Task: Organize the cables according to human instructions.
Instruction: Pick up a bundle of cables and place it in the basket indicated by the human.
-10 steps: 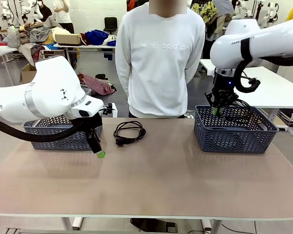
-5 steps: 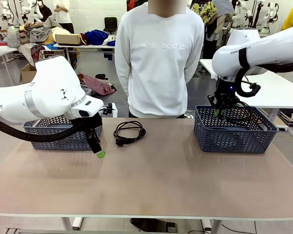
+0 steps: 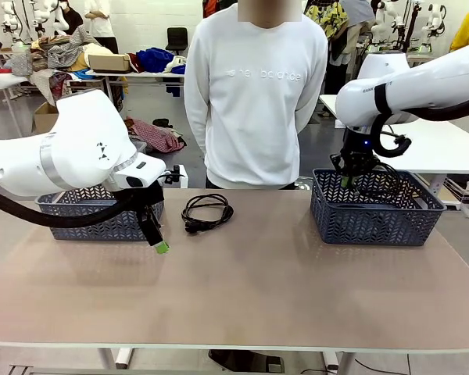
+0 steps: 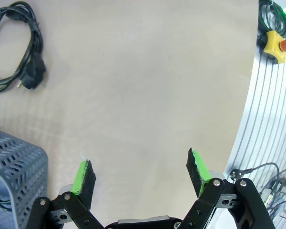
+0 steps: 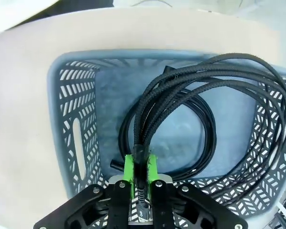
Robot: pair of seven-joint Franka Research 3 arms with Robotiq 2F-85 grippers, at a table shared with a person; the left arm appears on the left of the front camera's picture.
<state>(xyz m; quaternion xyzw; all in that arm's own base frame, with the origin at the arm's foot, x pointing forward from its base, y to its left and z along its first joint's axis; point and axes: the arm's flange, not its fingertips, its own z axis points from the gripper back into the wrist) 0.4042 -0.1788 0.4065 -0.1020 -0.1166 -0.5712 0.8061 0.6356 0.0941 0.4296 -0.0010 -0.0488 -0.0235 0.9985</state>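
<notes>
- Left gripper (image 4: 139, 169), lower left of front frame: unchanged, jaws spread wide, empty.
- Loose coil (image 3: 206, 212), centre-left on the table: untouched.
- Right gripper (image 5: 139, 167), upper right: barely shifted above right basket (image 3: 375, 226), pads clamped on held coil (image 5: 190, 90) hanging inside. Drop looks imminent.

Person (image 3: 255, 94) in white sweatshirt behind table (image 3: 242, 289); left basket (image 3: 62, 226), right basket (image 3: 375, 223) on it; yellow-red button (image 4: 276, 40) beside table edge

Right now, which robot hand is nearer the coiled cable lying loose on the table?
Left. The left hand hangs open over the table just beside the coiled cable; the right hand is far across, above the right basket, clamped on a second cable.
</notes>
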